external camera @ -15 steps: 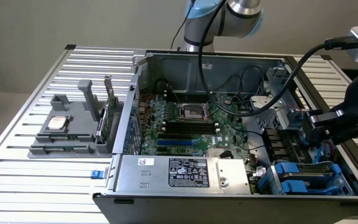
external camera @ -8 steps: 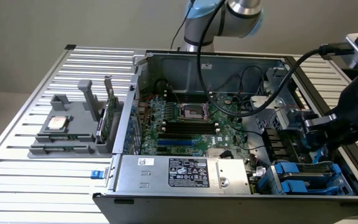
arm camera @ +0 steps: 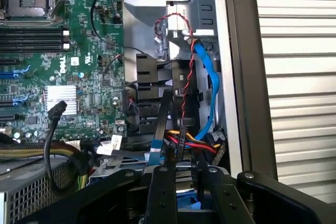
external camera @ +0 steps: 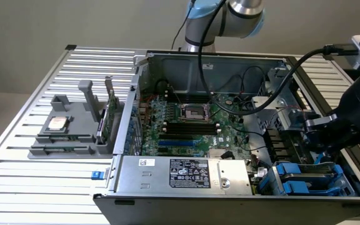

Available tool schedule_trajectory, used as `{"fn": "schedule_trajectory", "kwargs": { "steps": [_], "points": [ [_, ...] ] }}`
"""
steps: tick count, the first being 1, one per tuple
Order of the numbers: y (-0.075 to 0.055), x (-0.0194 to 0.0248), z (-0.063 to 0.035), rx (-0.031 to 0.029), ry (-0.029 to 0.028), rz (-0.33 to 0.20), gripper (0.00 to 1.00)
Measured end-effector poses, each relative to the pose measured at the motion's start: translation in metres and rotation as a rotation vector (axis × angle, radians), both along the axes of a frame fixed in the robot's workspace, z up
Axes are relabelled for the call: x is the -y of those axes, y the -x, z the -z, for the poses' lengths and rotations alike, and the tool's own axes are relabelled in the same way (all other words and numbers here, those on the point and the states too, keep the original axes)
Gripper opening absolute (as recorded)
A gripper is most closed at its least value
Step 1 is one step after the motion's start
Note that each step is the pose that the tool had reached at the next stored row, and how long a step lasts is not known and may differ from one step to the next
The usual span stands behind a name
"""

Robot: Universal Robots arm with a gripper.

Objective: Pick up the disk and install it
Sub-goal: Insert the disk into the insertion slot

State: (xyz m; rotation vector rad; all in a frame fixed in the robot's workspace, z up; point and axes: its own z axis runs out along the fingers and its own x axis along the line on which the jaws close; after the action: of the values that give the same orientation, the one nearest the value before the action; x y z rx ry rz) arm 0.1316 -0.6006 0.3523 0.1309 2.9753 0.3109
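the gripper (arm camera: 185,176) was empty over the blue-railed metal drive bay (external camera: 292,176); seating apparently remained.

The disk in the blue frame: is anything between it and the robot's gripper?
Nothing visible does. The gripper sits right over the disk in a corner of the case; loose cables run beside it.

Bare grey sheet-metal computer case (external camera: 167,176) on a ribbed, pale metal table (external camera: 42,187); the gripper (arm camera: 184,179) is matt black, the drive frames (external camera: 290,174) blue plastic.
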Motion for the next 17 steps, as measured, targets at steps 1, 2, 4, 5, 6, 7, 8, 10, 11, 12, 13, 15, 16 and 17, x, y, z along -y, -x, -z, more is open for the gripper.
{"fn": "schedule_trajectory", "kwargs": {
  "steps": [1, 2, 4, 5, 6, 7, 8, 10, 11, 12, 13, 15, 16, 17],
  "points": [
    [0.0, 0.0, 0.0, 0.0, 0.0, 0.012, 0.27],
    [0.001, 0.0, 0.0, 0.0, 0.0001, 0.02, 0.27],
    [0.003, 0.0, 0.0001, -0.0001, 0.0005, 0.03, 0.27],
    [0.005, 0.0, 0.0003, 0.0, 0.0013, 0.034, 0.27],
    [0.007, 0.0, 0.0004, 0.0001, 0.0024, 0.037, 0.27],
    [0.01, 0.0, 0.0005, 0.0001, 0.0028, 0.04, 0.27],
    [0.012, 0.0, 0.0005, 0.0002, 0.0029, 0.043, 0.27],
    [0.015, 0.0, 0.0005, 0.0007, 0.003, 0.052, 0.27],
    [0.015, 0.0, 0.0005, 0.0011, 0.0028, 0.059, 0.27],
    [0.015, 0.0, 0.0006, 0.0017, 0.0028, 0.068, 0.27],
    [0.015, 0.0, 0.0005, 0.0031, 0.0028, 0.077, 0.27],
    [0.016, -0.0002, 0.0004, 0.0086, 0.0028, 0.096, 0.27],
    [0.016, -0.0003, 0.0005, 0.0125, 0.0026, 0.105, 0.27],
    [0.016, -0.0004, 0.0005, 0.0168, 0.0024, 0.114, 0.27]
  ]
}}
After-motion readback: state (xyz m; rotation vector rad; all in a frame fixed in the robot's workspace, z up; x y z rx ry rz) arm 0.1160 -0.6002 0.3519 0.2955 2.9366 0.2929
